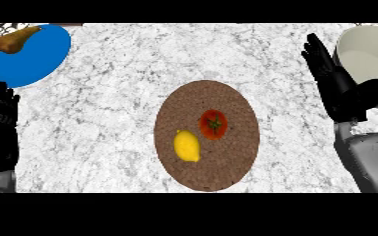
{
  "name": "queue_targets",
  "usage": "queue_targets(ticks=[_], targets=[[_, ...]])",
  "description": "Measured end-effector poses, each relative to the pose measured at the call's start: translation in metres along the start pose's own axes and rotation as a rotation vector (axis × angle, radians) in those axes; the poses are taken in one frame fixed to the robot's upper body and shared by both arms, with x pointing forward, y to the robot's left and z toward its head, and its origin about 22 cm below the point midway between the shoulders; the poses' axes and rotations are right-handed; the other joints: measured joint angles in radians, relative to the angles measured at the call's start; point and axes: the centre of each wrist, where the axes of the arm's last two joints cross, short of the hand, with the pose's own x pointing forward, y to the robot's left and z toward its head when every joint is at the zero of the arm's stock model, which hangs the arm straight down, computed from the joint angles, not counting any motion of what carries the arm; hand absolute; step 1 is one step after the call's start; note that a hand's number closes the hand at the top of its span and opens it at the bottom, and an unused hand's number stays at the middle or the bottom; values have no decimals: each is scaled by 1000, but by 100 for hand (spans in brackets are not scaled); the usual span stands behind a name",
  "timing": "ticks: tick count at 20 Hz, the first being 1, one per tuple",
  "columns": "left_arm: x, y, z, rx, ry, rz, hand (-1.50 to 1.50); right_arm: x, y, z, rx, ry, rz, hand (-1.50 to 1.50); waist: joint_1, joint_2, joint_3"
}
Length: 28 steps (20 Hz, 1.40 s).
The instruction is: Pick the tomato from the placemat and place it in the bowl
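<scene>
Tomato [213,124] sat on mat [221,172], just beside lemon [187,145]. Bowl [359,60] stood far right. Your right hand [334,82] was by bowl, fingers straight, holding nothing; left hand [7,120] rested open at left edge. Tomato looked light, smooth, squishy: best hold was round its sides.

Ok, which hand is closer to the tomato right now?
Right. The right hand is to the right of the tomato and a little farther back, beside the bowl. The left hand is at the view's left edge, farther off, past the placemat.
</scene>
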Motion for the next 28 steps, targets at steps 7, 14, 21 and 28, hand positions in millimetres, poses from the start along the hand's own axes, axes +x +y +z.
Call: queue_targets(ticks=[7, 14, 21, 28], targets=[[14, -65, 19, -346, 79, 205, 0, 6, 22, 18, 43, -197, 143, 150, -47, -14, -25], [32, -112, 35, -594, 151, 349, 0, -23, 83, 75, -91, -328, 165, -150, -37, -15, -24], [37, -125, 39, -651, 173, 378, 0, -22, 96, 114, -21, -339, 496, -150, -23, -20, -30], [39, -131, 37, -672, 178, 382, 0, 14, 102, 123, 7, -120, 728, -150, -19, -19, -32]])
